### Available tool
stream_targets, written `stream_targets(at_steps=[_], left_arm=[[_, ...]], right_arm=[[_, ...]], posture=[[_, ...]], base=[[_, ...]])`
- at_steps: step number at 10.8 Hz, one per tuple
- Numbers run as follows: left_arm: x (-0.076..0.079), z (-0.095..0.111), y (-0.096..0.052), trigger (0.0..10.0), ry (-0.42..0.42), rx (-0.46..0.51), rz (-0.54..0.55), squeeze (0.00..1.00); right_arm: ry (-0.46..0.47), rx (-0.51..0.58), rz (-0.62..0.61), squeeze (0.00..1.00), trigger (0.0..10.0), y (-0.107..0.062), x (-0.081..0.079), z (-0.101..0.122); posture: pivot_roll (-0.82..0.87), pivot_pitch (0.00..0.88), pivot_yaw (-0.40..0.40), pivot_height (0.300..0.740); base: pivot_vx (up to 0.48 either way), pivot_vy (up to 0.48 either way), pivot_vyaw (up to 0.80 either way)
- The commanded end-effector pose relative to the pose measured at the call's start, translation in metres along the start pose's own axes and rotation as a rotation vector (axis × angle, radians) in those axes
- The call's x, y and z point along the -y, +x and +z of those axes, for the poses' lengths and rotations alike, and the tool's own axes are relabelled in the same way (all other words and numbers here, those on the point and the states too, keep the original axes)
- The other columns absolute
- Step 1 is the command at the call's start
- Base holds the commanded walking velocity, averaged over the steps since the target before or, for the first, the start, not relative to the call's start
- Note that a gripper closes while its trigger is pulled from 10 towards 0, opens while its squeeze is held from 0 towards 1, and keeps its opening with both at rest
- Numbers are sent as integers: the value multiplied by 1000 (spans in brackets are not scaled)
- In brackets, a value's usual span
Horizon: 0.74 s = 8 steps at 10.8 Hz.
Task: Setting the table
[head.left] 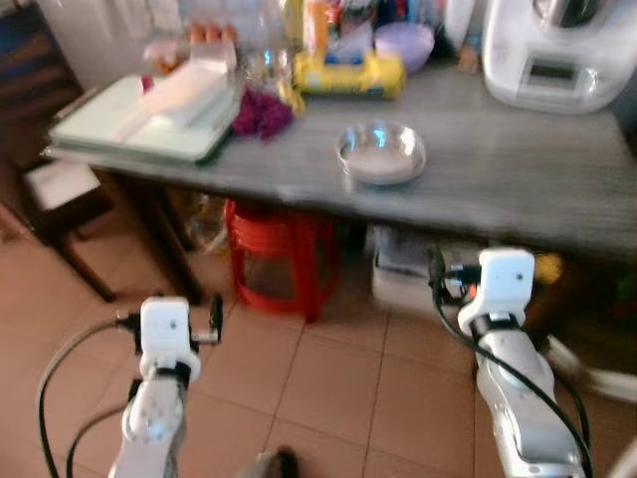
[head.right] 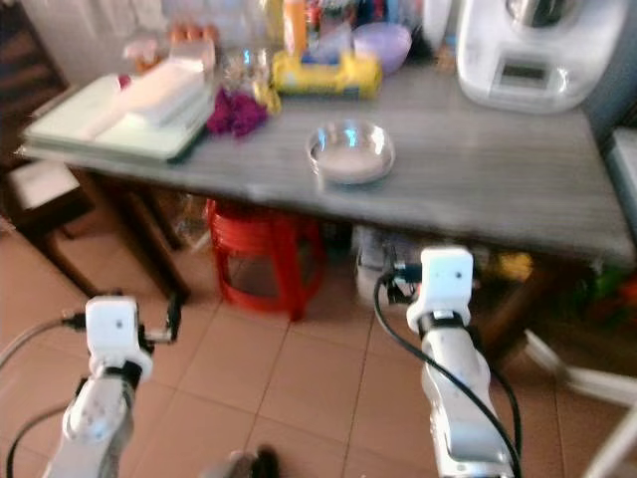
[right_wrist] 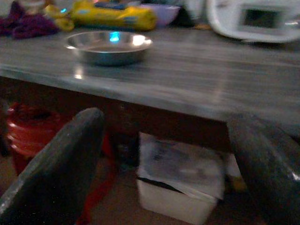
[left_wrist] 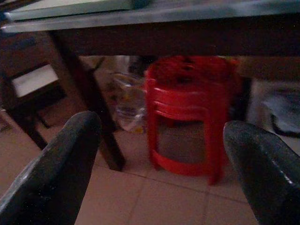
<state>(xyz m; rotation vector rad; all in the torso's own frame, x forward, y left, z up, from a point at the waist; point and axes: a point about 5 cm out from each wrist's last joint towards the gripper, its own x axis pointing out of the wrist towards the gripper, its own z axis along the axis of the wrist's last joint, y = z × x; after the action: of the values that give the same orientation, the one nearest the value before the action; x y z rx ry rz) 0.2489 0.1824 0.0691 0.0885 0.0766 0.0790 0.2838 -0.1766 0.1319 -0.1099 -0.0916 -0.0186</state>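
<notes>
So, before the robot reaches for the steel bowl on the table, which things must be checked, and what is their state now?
1. Bowl in sight, upright on the table: ok.
2. Space around the bowl free, purple cloth and yellow packet apart from it: ok.
3. Right gripper open and holding nothing: ok.
4. Left gripper open and holding nothing: ok.
5. Grippers raised to table height: ok, both are at about table height; the left faces the red stool.
6. Picture sharp enough to aim: not ok, the eye views are blurred.
</notes>
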Motion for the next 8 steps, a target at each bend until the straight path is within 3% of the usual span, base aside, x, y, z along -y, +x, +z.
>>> stream_targets(at_steps=[1, 7, 8], left_arm=[[1, 4, 3, 10000, 14, 13, -3, 0], [5, 4, 6, 10000, 19, 24, -19, 0], [6, 7, 6, 10000, 33, 45, -46, 0]], right_arm=[[9, 5, -12, 0, 10000, 0, 2, 1], [2, 8, -3, 0, 10000, 2, 2, 1], [0, 9, -1, 0, 10000, 3, 1, 2]], posture=[[-40, 136, 41, 740], [-44, 137, 31, 740], [-44, 137, 31, 740]], base=[[-352, 0, 0], [-338, 0, 0], [0, 0, 0]])
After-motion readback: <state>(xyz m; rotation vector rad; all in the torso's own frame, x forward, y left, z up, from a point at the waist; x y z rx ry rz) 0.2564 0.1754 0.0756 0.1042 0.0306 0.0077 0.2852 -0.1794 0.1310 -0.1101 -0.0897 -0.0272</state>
